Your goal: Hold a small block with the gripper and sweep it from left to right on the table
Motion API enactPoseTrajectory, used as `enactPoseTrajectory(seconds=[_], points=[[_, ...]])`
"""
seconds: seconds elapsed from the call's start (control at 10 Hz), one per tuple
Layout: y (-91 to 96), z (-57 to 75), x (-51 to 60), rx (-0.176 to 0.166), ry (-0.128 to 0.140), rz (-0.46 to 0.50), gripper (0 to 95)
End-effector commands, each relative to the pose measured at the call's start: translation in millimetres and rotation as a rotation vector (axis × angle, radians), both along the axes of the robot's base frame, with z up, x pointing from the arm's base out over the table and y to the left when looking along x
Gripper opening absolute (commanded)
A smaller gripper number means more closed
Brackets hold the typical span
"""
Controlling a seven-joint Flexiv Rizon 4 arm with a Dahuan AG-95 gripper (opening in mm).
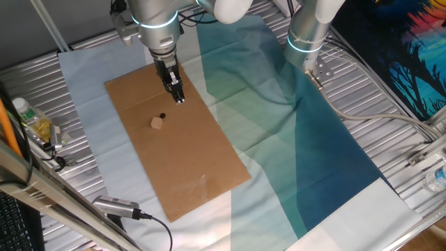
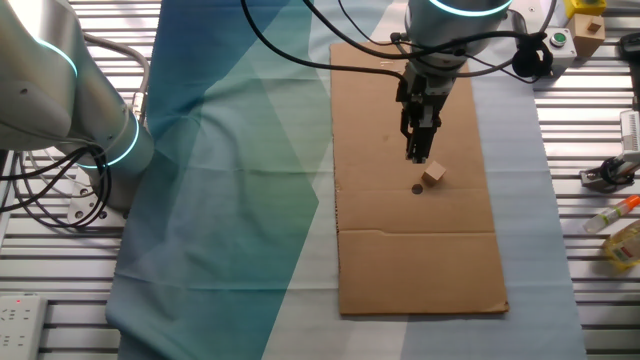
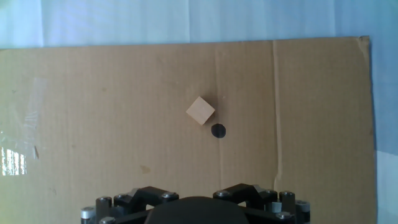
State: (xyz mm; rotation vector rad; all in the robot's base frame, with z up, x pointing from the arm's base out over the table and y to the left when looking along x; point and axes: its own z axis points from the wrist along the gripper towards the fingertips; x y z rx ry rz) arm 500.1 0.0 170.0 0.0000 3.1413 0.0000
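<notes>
Your small dark two-fingered claw (image 1: pixel 179 98) hangs over the flat brown cardboard sheet (image 1: pixel 182 164) on the ribbed silver bench (image 1: pixel 28 73), holding nothing; you cannot tell how wide it is. Your tiny tan wooden cube (image 1: pixel 157 123) sits near, untouched, beside a black dot (image 1: pixel 162 116). Grabbing and sweeping remain. No readable writing.

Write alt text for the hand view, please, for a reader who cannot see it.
A small light wooden block lies turned like a diamond on a brown cardboard sheet, with a small black dot just beside it. The gripper's dark base shows at the bottom edge, apart from the block.
</notes>
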Motion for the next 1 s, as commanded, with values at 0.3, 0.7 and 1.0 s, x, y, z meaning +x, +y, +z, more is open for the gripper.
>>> enactPoseTrajectory(seconds=[0.3, 0.7, 1.0], points=[[0.0, 0.0, -0.1, -0.049, -0.028, 0.450, 0.0], [0.0, 0.0, -0.1, -0.051, -0.027, 0.450, 0.0], [0.0, 0.0, -0.1, -0.054, -0.026, 0.451, 0.0]])
